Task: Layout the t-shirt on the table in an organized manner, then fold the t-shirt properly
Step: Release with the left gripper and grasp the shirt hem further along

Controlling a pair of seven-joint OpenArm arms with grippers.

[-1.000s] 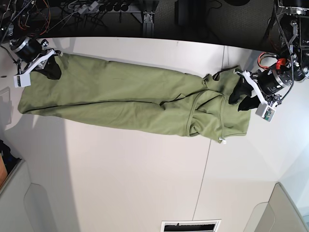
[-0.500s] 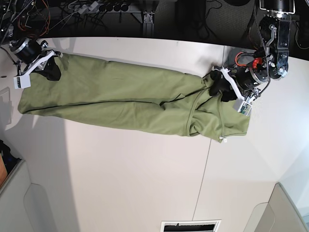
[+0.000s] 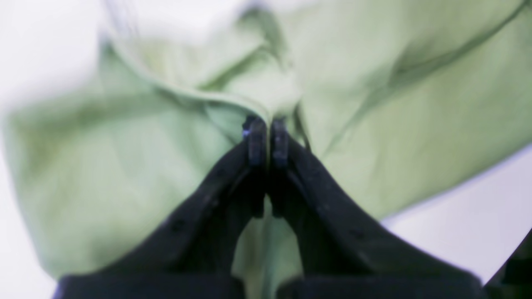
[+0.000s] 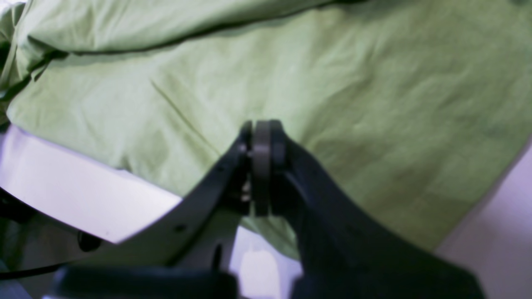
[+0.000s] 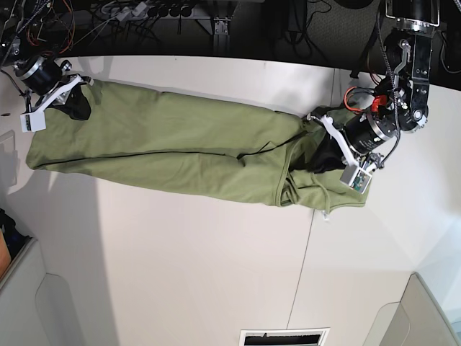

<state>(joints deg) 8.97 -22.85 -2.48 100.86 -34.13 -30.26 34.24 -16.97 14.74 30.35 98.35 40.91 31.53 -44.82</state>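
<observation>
The olive-green t-shirt [image 5: 180, 144] lies stretched in a long band across the white table [image 5: 202, 252]. Its right end is bunched into folds. My left gripper [image 5: 322, 157] sits on that bunched end. In the left wrist view it [image 3: 268, 135] is shut, pinching a raised fold of the t-shirt [image 3: 415, 104]. My right gripper [image 5: 78, 108] rests on the shirt's far left corner. In the right wrist view it [image 4: 262, 141] is shut, and a crease in the t-shirt [image 4: 374, 83] runs straight to its tips.
Cables and power strips [image 5: 144, 14] hang behind the table's back edge. A dark seam [image 5: 302, 274] crosses the tabletop. A vent slot [image 5: 282, 336] sits at the front edge, with grey bins at the front left [image 5: 29, 303] and front right [image 5: 418, 317].
My left gripper moved left from the shirt's right edge onto the cloth and went from open to shut on a fold. The shirt's right end drew in. The right arm stayed put.
</observation>
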